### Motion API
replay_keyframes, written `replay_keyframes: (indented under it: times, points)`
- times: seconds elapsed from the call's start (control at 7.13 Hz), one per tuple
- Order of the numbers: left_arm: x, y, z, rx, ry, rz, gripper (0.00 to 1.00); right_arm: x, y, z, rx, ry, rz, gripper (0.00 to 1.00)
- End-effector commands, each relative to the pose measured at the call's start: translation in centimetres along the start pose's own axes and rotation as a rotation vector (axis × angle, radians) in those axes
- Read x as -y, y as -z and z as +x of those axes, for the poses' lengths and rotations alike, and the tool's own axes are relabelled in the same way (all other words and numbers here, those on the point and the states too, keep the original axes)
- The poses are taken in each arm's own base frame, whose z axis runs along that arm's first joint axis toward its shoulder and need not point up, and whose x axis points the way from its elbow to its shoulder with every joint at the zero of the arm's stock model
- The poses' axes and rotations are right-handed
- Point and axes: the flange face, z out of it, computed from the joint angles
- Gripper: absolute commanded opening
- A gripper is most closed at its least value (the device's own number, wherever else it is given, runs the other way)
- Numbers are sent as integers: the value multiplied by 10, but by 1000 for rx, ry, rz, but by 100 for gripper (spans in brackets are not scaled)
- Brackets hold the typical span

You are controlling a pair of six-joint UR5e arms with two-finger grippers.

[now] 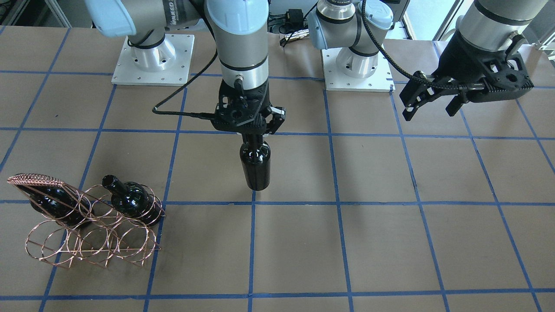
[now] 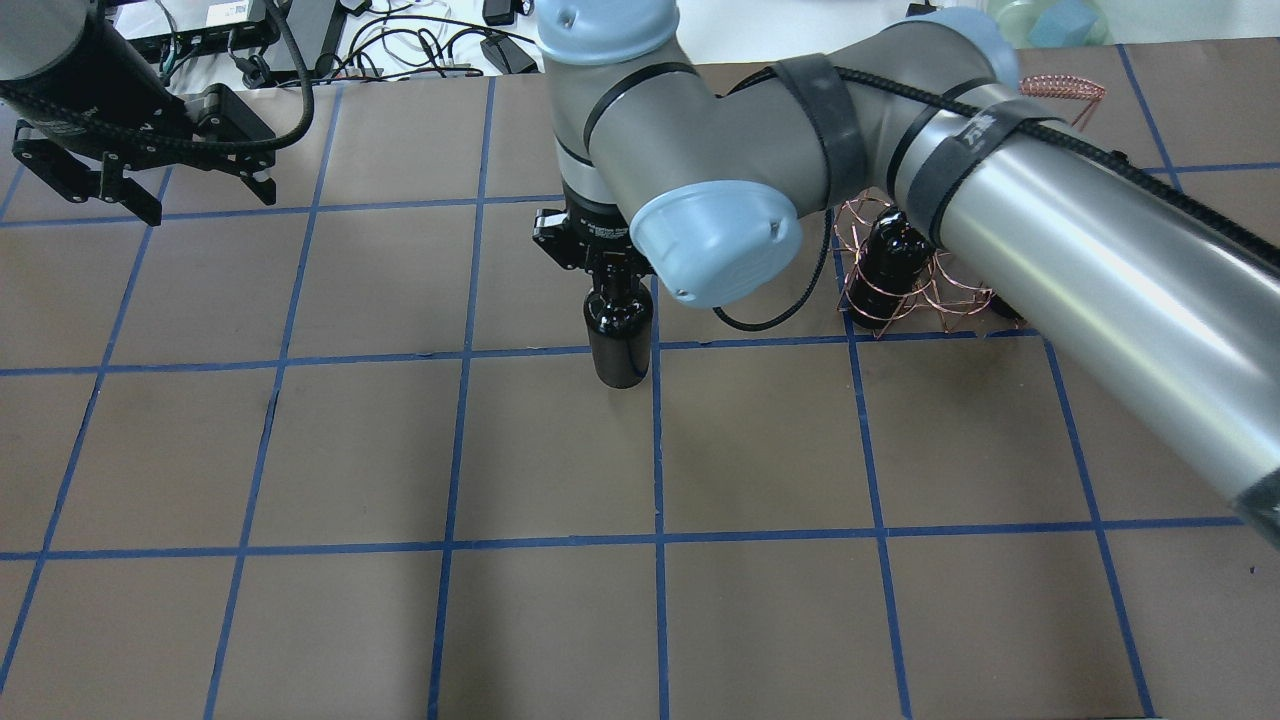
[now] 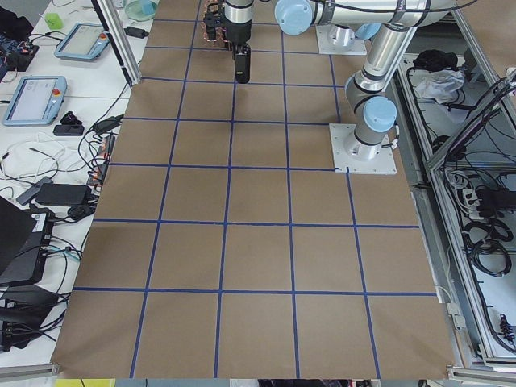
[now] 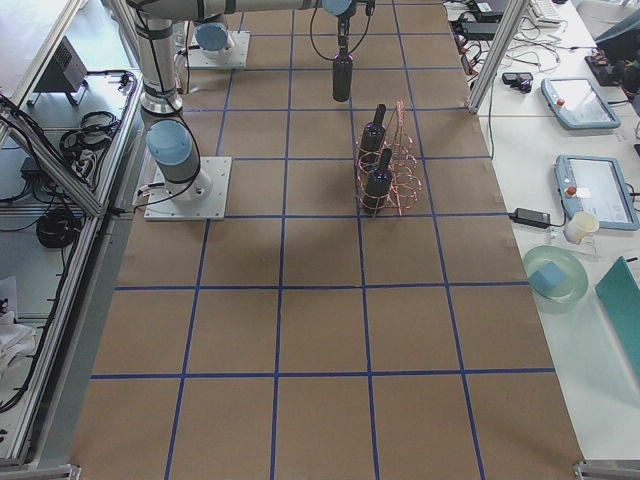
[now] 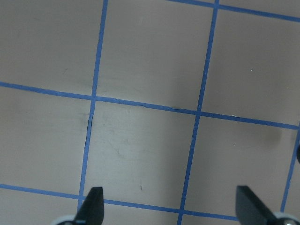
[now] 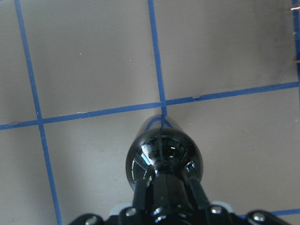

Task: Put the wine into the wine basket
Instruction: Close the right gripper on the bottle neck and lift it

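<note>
My right gripper (image 1: 255, 139) is shut on the neck of a near-black wine bottle (image 1: 256, 167), which hangs upright over the middle of the table. Its base does not touch. The bottle also shows in the overhead view (image 2: 618, 338) and the right wrist view (image 6: 164, 154). The copper wire wine basket (image 1: 93, 242) stands apart, on my right side, and holds two more dark bottles (image 1: 130, 200). In the overhead view the basket (image 2: 950, 300) is partly hidden by my right arm. My left gripper (image 1: 430, 110) is open and empty, raised at the far left (image 2: 205, 200).
The two arm bases (image 1: 151, 60) stand at the robot's edge of the brown table with its blue grid lines (image 1: 338, 203). Cables lie behind the table (image 2: 400, 45). The left wrist view shows only bare table (image 5: 150, 140).
</note>
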Motion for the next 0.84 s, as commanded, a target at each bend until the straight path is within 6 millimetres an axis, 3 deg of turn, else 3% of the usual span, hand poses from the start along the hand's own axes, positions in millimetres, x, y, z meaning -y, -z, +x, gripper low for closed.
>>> replay_keyframes:
  times: [0.0, 0.14, 0.28, 0.42, 0.7]
  points:
    - [-13, 2, 23, 5, 10, 2, 100, -1, 75, 102, -24, -10, -41, 0]
    - [-25, 4, 55, 5, 7, 6, 100, -2, 97, 152, -56, 23, -66, 0]
    - [-38, 6, 80, 3, -2, 12, 100, -9, 120, 189, -70, 59, -67, 0]
    - [-44, 6, 90, 2, 19, 15, 100, -10, 133, 215, -78, 96, -54, 0]
    - [-49, 4, 92, -1, 30, 13, 100, 12, 137, 272, -102, 188, -53, 0]
